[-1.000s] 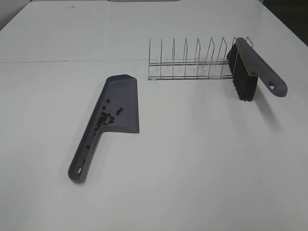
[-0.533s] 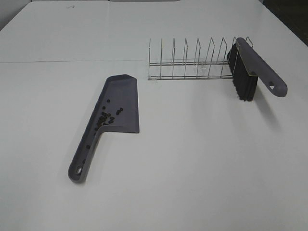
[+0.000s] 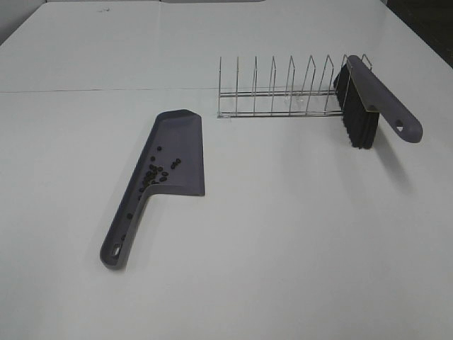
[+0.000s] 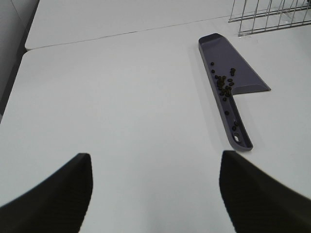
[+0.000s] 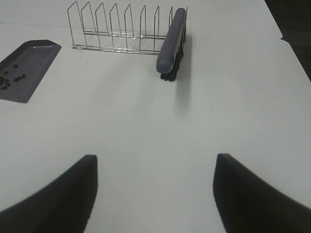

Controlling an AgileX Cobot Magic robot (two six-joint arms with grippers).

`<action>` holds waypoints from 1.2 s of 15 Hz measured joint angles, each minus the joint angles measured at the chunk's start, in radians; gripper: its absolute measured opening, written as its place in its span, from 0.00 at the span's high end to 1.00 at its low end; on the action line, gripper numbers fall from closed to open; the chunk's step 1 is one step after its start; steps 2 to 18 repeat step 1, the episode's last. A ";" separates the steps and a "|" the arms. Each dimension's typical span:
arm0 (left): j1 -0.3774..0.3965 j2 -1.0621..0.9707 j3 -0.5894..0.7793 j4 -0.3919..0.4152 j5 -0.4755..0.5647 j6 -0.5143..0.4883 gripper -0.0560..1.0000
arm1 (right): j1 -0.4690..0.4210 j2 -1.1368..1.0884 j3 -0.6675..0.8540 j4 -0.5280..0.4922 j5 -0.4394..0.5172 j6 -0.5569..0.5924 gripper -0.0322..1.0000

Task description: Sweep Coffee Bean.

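A grey-purple dustpan (image 3: pixel 173 152) lies flat on the white table (image 3: pixel 283 234), left of centre. Several tiny dark coffee beans (image 3: pixel 154 173) lie in its pan and along its handle; they also show in the left wrist view (image 4: pixel 223 85) and partly in the right wrist view (image 5: pixel 9 80). A grey-purple brush (image 3: pixel 375 99) with black bristles (image 3: pixel 356 113) leans in the right end of a wire rack (image 3: pixel 279 92). My left gripper (image 4: pixel 155 194) is open, well short of the dustpan (image 4: pixel 231 80). My right gripper (image 5: pixel 155 194) is open, short of the brush (image 5: pixel 172 39).
The wire rack (image 5: pixel 119 29) stands at the back, right of the dustpan's far end. The table's right edge (image 5: pixel 291 46) runs close to the brush, with dark floor beyond. A seam (image 3: pixel 106 90) crosses the table behind the dustpan.
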State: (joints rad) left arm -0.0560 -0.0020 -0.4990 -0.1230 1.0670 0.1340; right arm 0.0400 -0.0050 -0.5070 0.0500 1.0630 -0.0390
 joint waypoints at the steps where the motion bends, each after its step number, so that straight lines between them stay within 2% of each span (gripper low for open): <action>1: 0.000 0.000 0.000 0.000 0.000 0.000 0.32 | 0.000 0.000 0.000 0.000 0.000 0.000 0.43; 18: 0.000 0.000 0.000 0.000 0.000 0.000 0.32 | 0.000 0.000 0.000 0.000 0.000 0.000 0.43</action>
